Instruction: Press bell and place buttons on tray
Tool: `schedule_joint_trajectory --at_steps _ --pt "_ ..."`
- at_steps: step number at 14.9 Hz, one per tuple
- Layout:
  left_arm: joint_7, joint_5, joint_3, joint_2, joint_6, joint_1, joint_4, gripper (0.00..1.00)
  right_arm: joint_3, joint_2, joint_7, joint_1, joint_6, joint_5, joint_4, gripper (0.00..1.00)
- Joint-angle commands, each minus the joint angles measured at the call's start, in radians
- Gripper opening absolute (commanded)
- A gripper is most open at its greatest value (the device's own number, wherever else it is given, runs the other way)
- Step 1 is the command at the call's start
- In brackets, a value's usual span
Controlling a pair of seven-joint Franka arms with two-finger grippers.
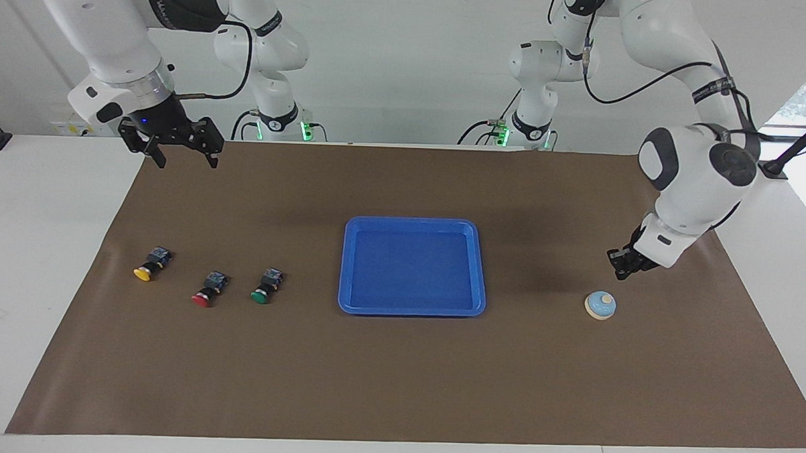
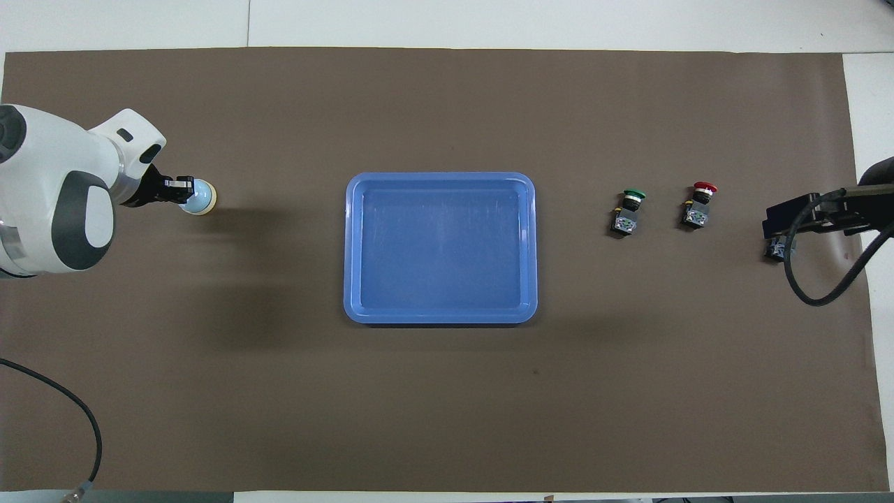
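Note:
The light-blue bell (image 1: pixel 600 305) sits on the brown mat toward the left arm's end of the table. My left gripper (image 1: pixel 621 269) hangs shut just above it and beside it, not touching; in the overhead view the left gripper (image 2: pixel 180 191) overlaps the bell (image 2: pixel 201 198). The blue tray (image 1: pixel 413 222) lies at the mat's middle with nothing in it. The yellow button (image 1: pixel 150 264), red button (image 1: pixel 208 290) and green button (image 1: pixel 265 287) lie in a row toward the right arm's end. My right gripper (image 1: pixel 185 156) is open, raised high over the right arm's end of the mat.
The brown mat (image 1: pixel 397 387) covers most of the white table. In the overhead view the right gripper (image 2: pixel 786 220) hides the yellow button's cap, and only its body (image 2: pixel 775 249) shows. The tray's rim (image 2: pixel 440 177) is raised.

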Motion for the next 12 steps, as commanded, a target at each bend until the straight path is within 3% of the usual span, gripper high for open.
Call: schedule_joint_trajectory --at_steps 1,6,12 --pt "-0.001 0.017 0.002 -0.097 -0.092 -0.002 -0.005 1.0 0.003 -0.017 -0.025 -0.006 -0.002 -0.004 -0.015 1.0" --pt "-0.001 0.017 0.001 -0.26 -0.241 -0.005 -0.008 1.0 0.003 -0.017 -0.025 -0.006 -0.002 -0.004 -0.015 1.0" --pt "0.0 0.018 -0.003 -0.262 -0.277 -0.017 -0.02 1.0 0.003 -0.017 -0.025 -0.006 -0.002 -0.004 -0.015 1.0"
